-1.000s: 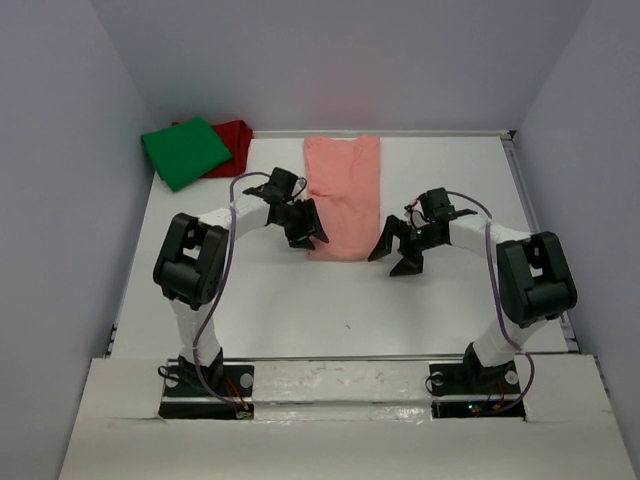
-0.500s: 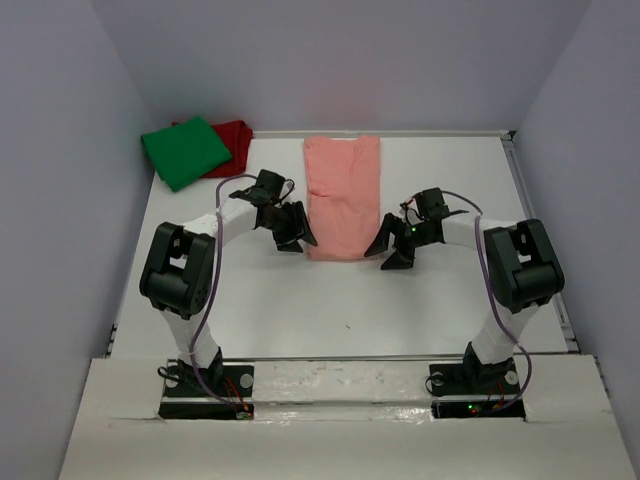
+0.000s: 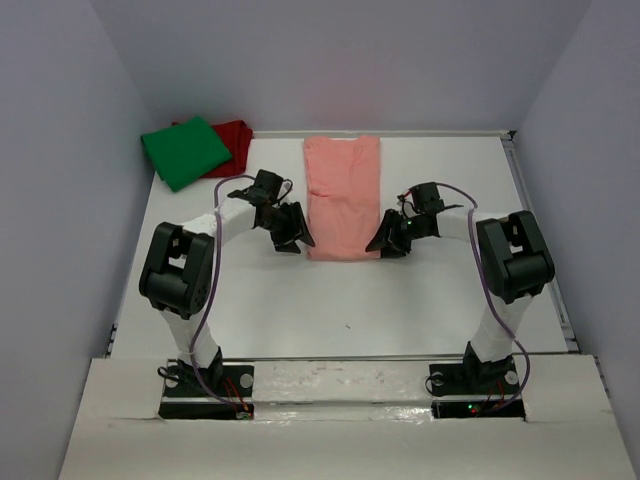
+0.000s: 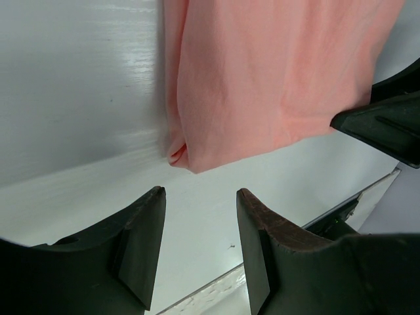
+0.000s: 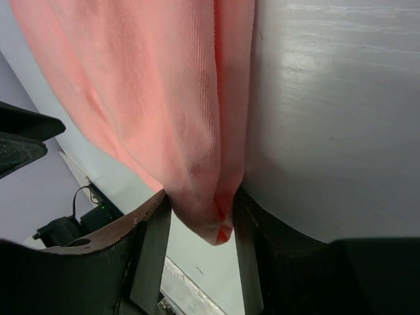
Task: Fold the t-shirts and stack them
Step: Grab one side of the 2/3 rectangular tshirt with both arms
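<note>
The salmon-pink t-shirt (image 3: 343, 195) lies on the table folded into a long narrow strip. My left gripper (image 3: 290, 238) is open and empty just beside the strip's near left corner; in the left wrist view that corner (image 4: 180, 154) lies a little ahead of the open gripper (image 4: 200, 193). My right gripper (image 3: 385, 243) is open, and its fingers straddle the near right corner. In the right wrist view the shirt's corner (image 5: 210, 223) sits between the two fingers (image 5: 154, 243) and touches both. The bright green t-shirt (image 3: 185, 151) lies folded on the dark red one (image 3: 232, 135) at the far left.
The white table (image 3: 330, 300) ends in a metal rail on the right (image 3: 515, 190) and grey walls at the back and sides. The right gripper's black finger (image 4: 387, 118) shows at the right edge of the left wrist view.
The right gripper moved inward toward the pink shirt's near right corner. The right gripper moved left until its fingers came around the right corner. The shirt has not shifted.
</note>
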{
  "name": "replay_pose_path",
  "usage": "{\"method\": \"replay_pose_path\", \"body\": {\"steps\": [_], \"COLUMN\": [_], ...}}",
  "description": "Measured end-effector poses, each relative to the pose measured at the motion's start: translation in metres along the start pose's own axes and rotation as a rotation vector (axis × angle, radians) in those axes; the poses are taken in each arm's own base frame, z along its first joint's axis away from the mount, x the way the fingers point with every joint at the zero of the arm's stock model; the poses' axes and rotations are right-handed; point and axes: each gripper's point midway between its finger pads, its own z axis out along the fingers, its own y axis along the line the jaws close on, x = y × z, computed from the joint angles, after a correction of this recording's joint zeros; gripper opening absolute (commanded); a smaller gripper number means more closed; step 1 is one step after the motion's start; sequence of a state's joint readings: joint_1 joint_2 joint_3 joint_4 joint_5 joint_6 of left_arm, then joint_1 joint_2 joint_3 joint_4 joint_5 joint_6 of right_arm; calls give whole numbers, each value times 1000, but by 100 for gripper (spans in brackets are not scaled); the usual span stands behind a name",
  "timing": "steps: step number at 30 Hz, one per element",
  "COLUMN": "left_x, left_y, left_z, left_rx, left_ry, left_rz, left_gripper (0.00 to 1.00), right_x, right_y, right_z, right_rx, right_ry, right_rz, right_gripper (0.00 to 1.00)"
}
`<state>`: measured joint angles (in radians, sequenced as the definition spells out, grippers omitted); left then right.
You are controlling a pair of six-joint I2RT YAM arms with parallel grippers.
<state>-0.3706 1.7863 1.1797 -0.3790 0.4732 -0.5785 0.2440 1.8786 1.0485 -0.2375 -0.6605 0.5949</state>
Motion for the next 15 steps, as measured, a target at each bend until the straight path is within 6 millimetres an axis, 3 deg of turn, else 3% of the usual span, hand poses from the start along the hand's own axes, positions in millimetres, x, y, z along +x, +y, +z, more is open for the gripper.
{"method": "replay_pose_path", "body": {"steps": [4, 15], "left_x": [-2, 6], "left_y": [3, 15], "left_z": [-1, 1], "left_rx": [-4, -19], "left_ry": [-2, 19], "left_rz": [-6, -18], "left_gripper": [56, 57], "right_x": [0, 0], "right_y": [-2, -3], "right_z": [0, -2], "right_rx": [7, 23], "right_ry": [-2, -10], "right_rz": [-5, -20], "right_gripper": [59, 60]}}
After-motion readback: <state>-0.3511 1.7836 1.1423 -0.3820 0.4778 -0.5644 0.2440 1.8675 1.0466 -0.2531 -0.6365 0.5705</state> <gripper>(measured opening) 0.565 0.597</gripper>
